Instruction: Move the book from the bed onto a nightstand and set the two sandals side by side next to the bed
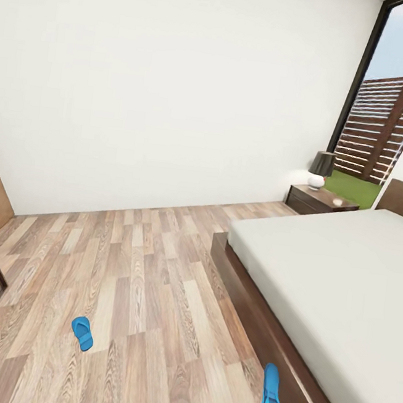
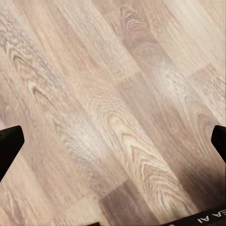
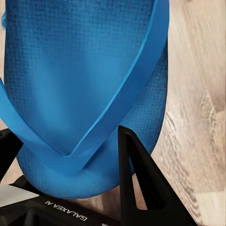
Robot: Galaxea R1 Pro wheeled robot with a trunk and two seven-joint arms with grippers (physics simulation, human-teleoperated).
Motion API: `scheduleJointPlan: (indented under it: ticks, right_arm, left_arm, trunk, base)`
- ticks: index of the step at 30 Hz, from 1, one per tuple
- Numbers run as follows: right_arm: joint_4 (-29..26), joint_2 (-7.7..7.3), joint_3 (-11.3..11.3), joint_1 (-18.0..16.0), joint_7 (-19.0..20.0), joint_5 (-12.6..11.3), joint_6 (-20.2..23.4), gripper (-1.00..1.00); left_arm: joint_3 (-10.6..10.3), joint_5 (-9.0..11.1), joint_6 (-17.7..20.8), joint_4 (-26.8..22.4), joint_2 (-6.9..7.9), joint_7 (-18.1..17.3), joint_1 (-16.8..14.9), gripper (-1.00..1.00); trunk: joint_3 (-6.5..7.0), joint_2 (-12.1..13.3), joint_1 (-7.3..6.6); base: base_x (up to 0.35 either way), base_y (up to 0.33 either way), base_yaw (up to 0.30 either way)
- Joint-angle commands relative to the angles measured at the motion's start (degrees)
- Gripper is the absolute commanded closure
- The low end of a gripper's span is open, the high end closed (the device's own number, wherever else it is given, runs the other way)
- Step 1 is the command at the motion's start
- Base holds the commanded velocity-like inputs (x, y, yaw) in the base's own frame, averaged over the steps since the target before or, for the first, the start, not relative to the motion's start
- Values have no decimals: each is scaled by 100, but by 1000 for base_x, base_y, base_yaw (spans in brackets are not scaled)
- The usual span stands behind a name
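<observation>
Held in the right gripper (image 3: 70, 155): one bright blue rubber flip-flop (image 3: 84, 70), black fingers (image 3: 141, 188) clamped across its toe end where the thin straps meet, seen in the head view low and near, just beside the dark brown wooden bed frame (image 1: 257, 319). Second blue flip-flop (image 1: 82, 333) lying well apart to the left on the grey-brown plank floor (image 1: 157, 271). Left gripper (image 2: 113, 141) spread wide over bare planks, grasping nothing. Likely light, floppy and slightly grippy; sole edge or strap junction the safest hold, thin straps apt to bend. Dark brown nightstand (image 1: 319, 200) with black-shaded lamp (image 1: 320, 169) far right by the window.
</observation>
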Motion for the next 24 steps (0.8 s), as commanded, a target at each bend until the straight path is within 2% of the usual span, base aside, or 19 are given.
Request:
scheduleJointPlan:
  ticks: [1, 13, 24]
  right_arm:
    - [4, -1, -5, -4, 20, -44, 23, 100]
    - [4, -1, -5, -4, 21, -40, 23, 100]
    - [6, -1, -5, -4, 19, -40, 23, 100]
  left_arm:
    - [-21, 6, -19, 2, 5, 3, -3, -100]
    - [-15, 12, -19, 2, 6, 2, -5, -100]
    - [-13, 13, -19, 2, 9, 5, -3, -100]
  trunk:
    - [-5, -2, 3]
    - [-6, -2, 3]
    - [-6, -2, 3]
  base:
    - [321, -14, 0]
    - [314, -114, 0]
    - [308, -14, 0]
